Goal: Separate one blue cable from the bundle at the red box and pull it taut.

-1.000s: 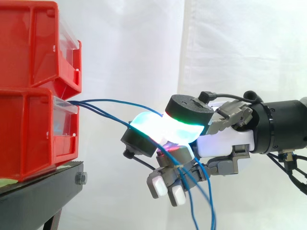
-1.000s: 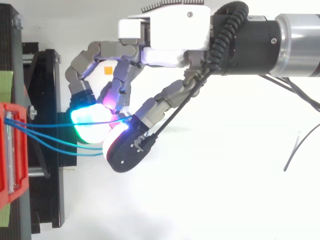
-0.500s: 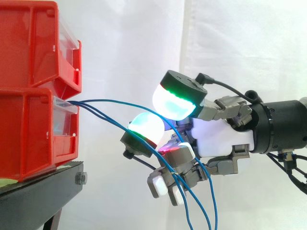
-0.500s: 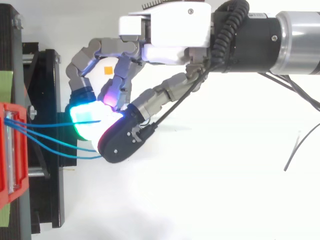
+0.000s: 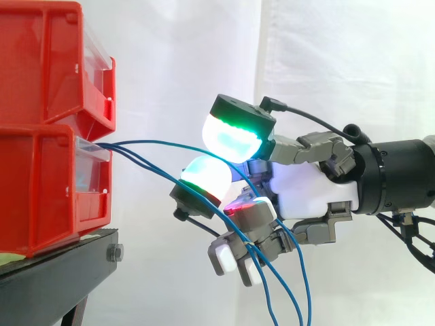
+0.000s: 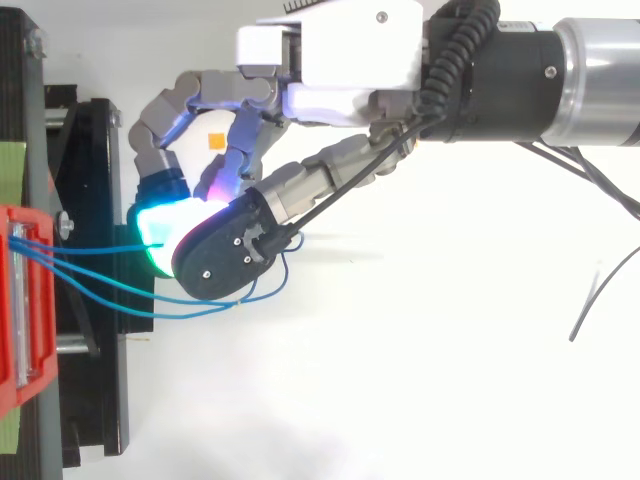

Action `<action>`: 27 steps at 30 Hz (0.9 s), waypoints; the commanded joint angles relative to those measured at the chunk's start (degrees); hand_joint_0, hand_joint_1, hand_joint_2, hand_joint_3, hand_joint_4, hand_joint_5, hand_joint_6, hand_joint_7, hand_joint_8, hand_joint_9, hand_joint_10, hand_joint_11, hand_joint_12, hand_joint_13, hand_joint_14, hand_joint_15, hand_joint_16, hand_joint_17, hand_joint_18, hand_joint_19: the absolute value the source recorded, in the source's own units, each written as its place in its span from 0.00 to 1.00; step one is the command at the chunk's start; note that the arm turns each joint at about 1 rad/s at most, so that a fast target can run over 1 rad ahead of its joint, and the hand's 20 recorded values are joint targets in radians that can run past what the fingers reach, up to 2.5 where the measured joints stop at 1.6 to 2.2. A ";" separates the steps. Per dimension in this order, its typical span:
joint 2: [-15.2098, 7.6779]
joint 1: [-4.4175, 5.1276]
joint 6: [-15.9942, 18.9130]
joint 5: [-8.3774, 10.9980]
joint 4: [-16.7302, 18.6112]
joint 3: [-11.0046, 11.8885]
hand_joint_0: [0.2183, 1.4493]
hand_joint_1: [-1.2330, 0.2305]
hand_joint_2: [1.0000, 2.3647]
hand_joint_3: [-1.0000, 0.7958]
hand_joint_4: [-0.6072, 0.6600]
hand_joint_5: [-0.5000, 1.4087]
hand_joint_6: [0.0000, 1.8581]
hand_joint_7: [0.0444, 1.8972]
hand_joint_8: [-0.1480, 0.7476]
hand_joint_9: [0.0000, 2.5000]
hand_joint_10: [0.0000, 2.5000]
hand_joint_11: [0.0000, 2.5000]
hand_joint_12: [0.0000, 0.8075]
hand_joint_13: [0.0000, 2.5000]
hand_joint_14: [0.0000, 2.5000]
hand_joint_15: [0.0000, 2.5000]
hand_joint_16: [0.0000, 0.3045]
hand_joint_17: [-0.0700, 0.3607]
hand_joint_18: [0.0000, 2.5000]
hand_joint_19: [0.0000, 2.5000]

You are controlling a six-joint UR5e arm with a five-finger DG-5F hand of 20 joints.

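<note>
Inspection at the lower red bin [image 5: 41,190]: three blue cables [image 6: 100,285] leave its front lip and run toward the hand [image 5: 309,193], which enters from the right in the side view. The upper red bin [image 5: 41,61] sits stacked on the lower one, both on the black stand [image 5: 54,272] before the white curtain [image 5: 340,61]. The upper cable [image 5: 160,142] arcs away from the other two and passes between the thumb pad [image 5: 231,139], glowing green and cyan, and the cyan finger pad [image 5: 207,176] beneath it. These two pads have closed on each other, with the cable between them. The two lower cables slope down under the finger pad and cross in front of the remaining fingers [image 5: 238,261], which are bent inward below the palm; whether they press on those cables cannot be told. Past the hand all the cables hang downward out of the side view. In the top view the cables fan out from the bin, and one forms a slack loop just beside the thumb. No cable runs straight; each shows a curve between bin and hand
</note>
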 commanded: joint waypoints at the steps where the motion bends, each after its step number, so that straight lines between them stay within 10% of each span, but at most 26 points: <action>1: -0.04 -0.01 0.00 0.00 -0.17 0.02 0.32 0.37 0.01 0.37 0.40 0.19 0.46 0.62 0.48 0.49 0.01 0.49 0.47 0.34 0.01 0.27 0.16 0.41 0.32 0.33; 17: -0.04 0.16 0.00 0.09 -0.17 0.02 0.31 0.32 0.01 0.44 0.39 0.20 0.47 0.62 0.53 0.44 0.01 0.34 0.45 0.32 0.01 0.20 0.15 0.41 0.31 0.28; 27: -0.04 0.16 1.76 0.09 -0.17 0.02 0.32 0.34 0.01 0.41 0.40 0.20 0.47 0.62 0.46 0.57 0.01 0.61 0.44 0.41 0.01 0.37 0.13 0.36 0.32 0.30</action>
